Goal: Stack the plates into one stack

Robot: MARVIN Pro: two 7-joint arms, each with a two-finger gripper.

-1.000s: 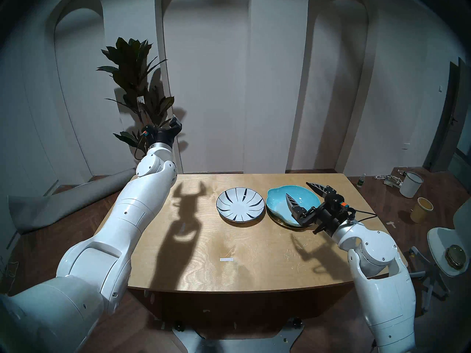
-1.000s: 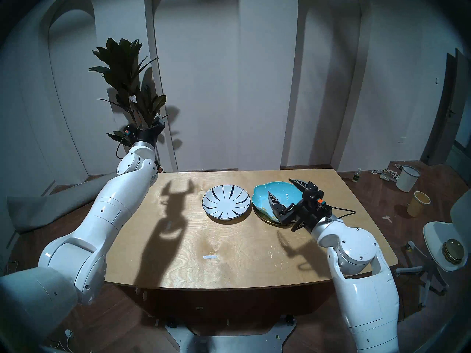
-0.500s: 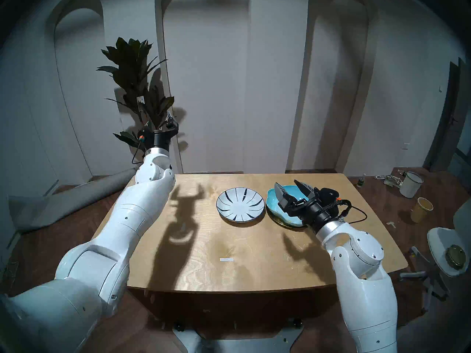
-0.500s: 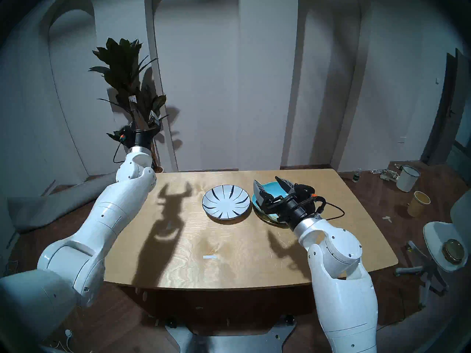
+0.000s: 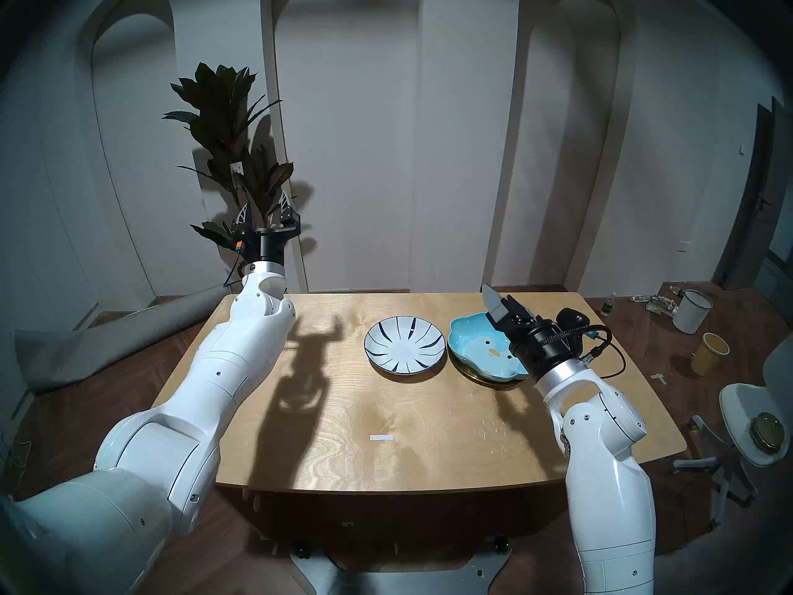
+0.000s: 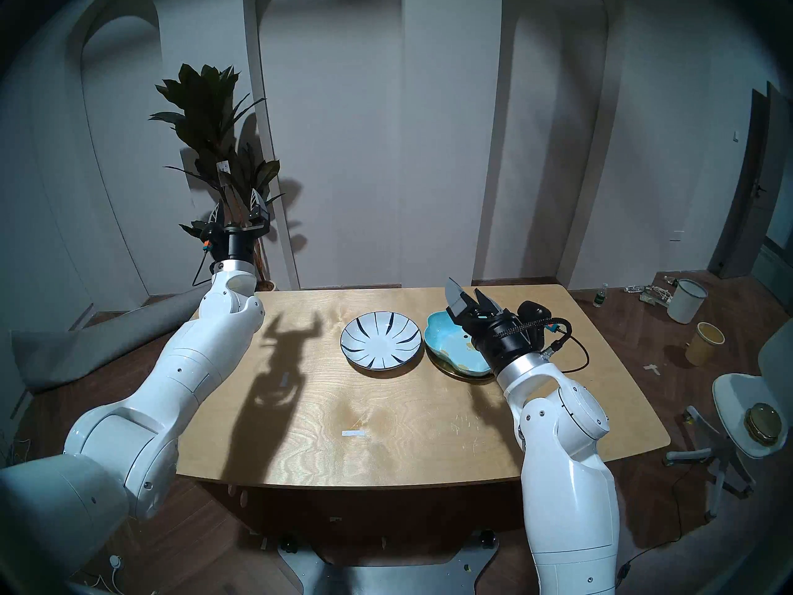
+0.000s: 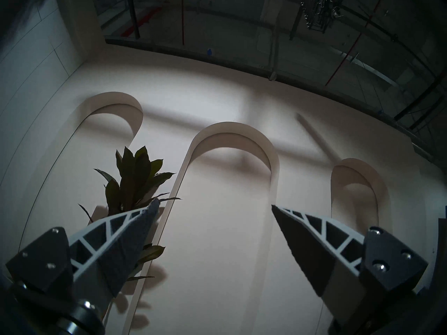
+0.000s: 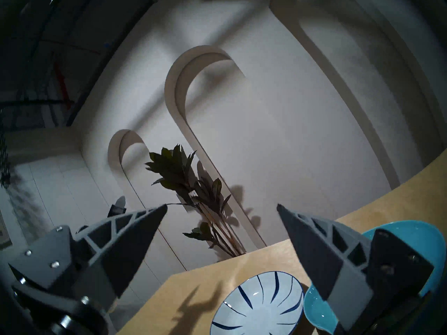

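No readable text anywhere; small white tag [image 5: 237, 168] on plant [image 5: 227, 122] too blurred to read.

Staged room set – arched white wall panels [image 5: 343, 130], potted plant [image 5: 231, 152], wooden table [image 5: 343, 409], bare ceiling pipes [image 7: 338, 49]

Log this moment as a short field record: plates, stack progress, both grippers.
turquoise plate: penguin face, resting on gold plate
striped plate: alone on table, left of the pair
stack progress: two of three stacked
right gripper: open, empty, raised above turquoise plate's far edge
left gripper: open, empty, pointing up by the plant
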